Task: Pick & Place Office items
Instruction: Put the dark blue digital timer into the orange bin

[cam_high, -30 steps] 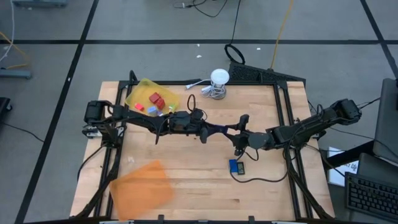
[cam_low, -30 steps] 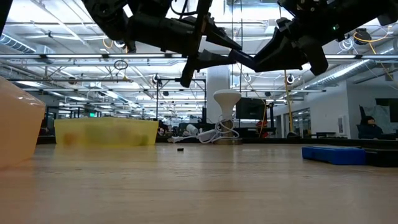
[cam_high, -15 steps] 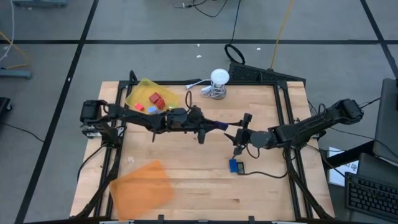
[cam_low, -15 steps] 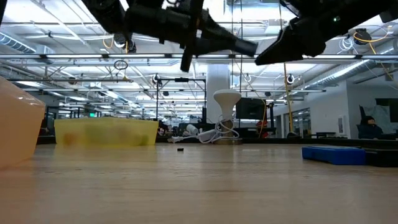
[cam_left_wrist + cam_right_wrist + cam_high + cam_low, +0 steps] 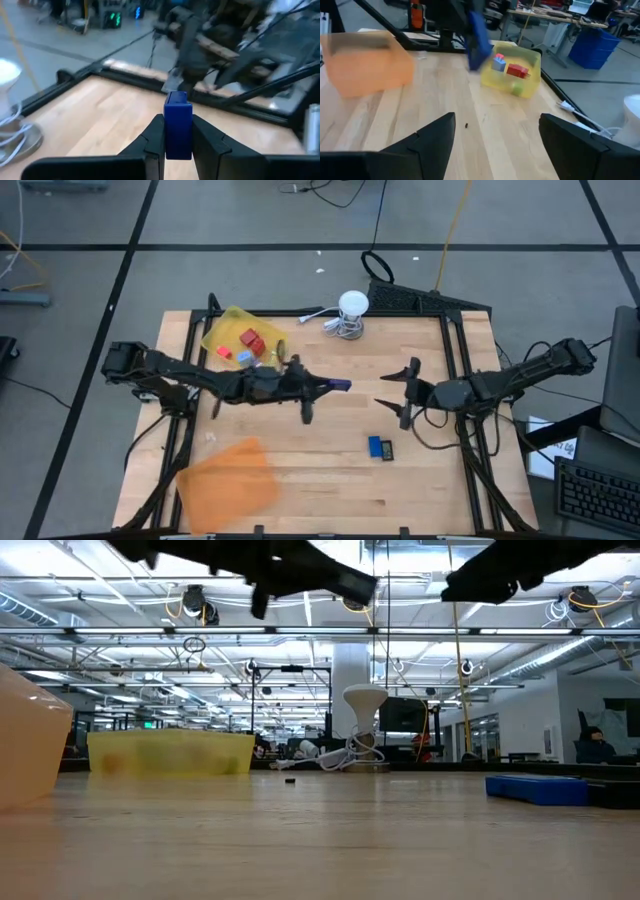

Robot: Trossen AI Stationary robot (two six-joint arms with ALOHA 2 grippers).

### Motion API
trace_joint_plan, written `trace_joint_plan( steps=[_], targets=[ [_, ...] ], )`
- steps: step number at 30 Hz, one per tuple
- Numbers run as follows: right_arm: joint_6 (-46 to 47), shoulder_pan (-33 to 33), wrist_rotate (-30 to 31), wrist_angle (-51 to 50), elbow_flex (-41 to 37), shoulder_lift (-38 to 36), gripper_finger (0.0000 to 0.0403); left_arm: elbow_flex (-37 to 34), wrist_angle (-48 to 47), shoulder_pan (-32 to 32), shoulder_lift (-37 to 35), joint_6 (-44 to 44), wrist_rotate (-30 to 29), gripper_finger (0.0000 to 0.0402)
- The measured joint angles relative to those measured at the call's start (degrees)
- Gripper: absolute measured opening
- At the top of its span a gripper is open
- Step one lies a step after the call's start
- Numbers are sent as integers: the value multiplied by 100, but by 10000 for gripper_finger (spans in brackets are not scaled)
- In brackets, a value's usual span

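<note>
My left gripper (image 5: 335, 386) hangs above the middle of the table, shut on a small blue office item (image 5: 178, 120). Facing it from the right, my right gripper (image 5: 395, 390) stands open with nothing between its fingers (image 5: 435, 140). A second blue item (image 5: 378, 447) lies flat on the wood nearer the front. Red and blue pieces (image 5: 248, 342) lie in the yellow tray (image 5: 222, 330) at the back left. The orange tray (image 5: 228, 477) rests at the front left. My left gripper pinches the blue item's two flat sides (image 5: 178, 145) between its two fingers. The fingers run level and point toward the table's right edge. The item's far end sticks out past the fingertips. It is lifted clear of the table.
A white round object with a coiled cable (image 5: 351, 308) stands at the back edge. A tiny dark speck (image 5: 290, 780) lies on the wood mid-table. Bare wood lies between the two trays and in front of my grippers. The room's lights and desks show beyond the table.
My right gripper has opened, let go of the blue item and drawn back toward the table's right edge. My left gripper now holds the item alone and has pulled it a little toward the left. Both grippers have risen.
</note>
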Motion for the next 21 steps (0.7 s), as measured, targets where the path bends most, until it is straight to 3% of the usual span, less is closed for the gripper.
trace_joint_plan(
  steps=[6,10,16,21],
  targets=[
    [-31,36,18,365,-498,-473,270,-1380,918,-382,-770,-3,-89,63],
    [-50,33,24,593,-663,-660,272,-2060,945,-741,-1533,-140,185,63],
    [-92,29,39,623,-670,-726,268,-2290,-406,-1696,-2438,-1025,431,64],
    [-59,29,39,615,-670,-716,267,-2292,-1304,-2687,-2556,-2062,-172,63]
  ],
)
